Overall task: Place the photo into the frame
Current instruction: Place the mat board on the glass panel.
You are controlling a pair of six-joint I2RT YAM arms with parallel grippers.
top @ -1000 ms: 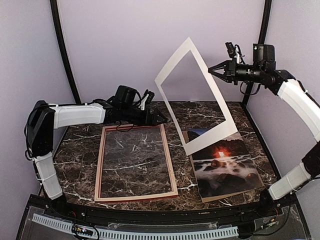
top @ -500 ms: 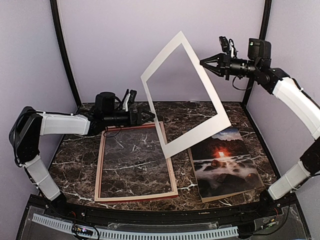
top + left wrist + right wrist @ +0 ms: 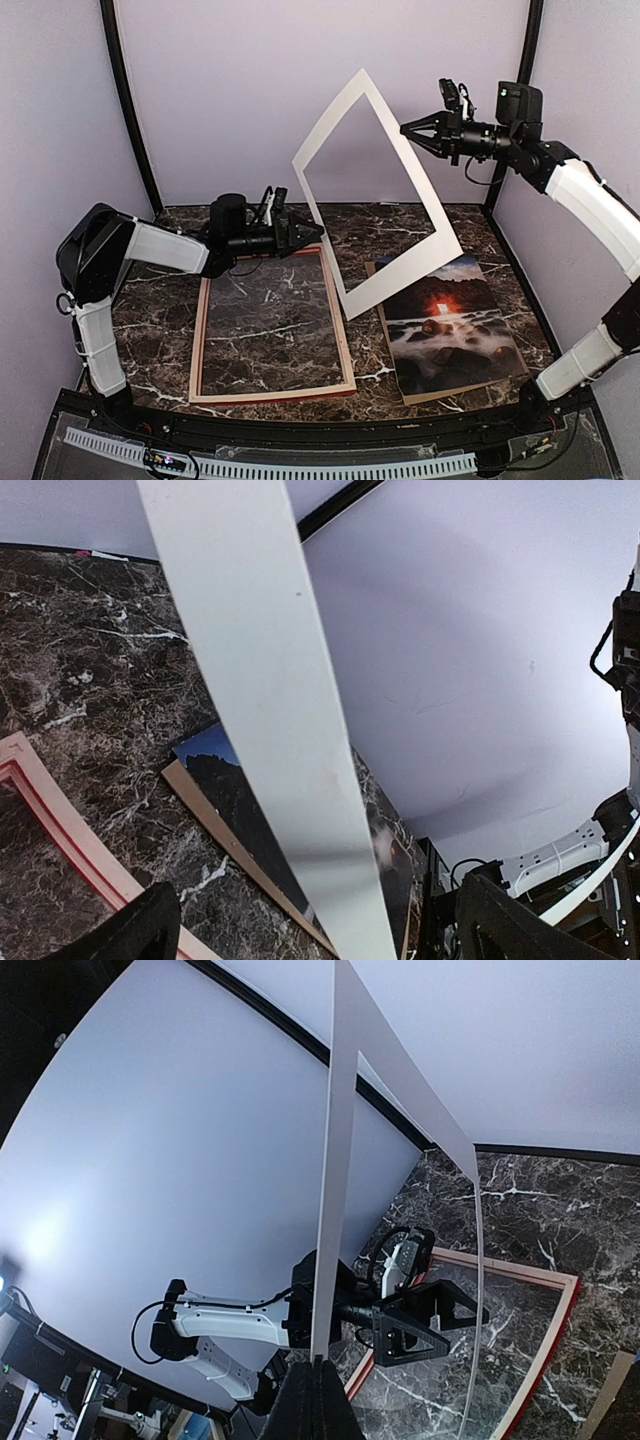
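The photo [image 3: 450, 322], a dark waterfall print with an orange glow, lies flat at the right on a brown backing board [image 3: 440, 392]. The frame [image 3: 345, 345] lies at centre-left with its pale wood back up. My right gripper [image 3: 405, 127] is raised high and shut on the edge of a white mat border [image 3: 420, 195], which hangs tilted in the air; in the right wrist view the shut fingertips [image 3: 320, 1385] pinch the mat [image 3: 335, 1210]. My left gripper [image 3: 318, 232] is open near the frame's far right corner, beside the mat's lower left edge. The mat [image 3: 270, 710] crosses the left wrist view above the photo [image 3: 235, 795].
The table top [image 3: 160, 300] is dark marble, walled by lilac panels with black posts [image 3: 125, 100] at the corners. The left arm [image 3: 160, 245] stretches low along the back of the frame. The right arm [image 3: 600, 210] stands along the right wall.
The right gripper rose and shifted left with the mat, swinging it left, then slightly back right. The left gripper pulled back left and came forward again, its jaws staying open.
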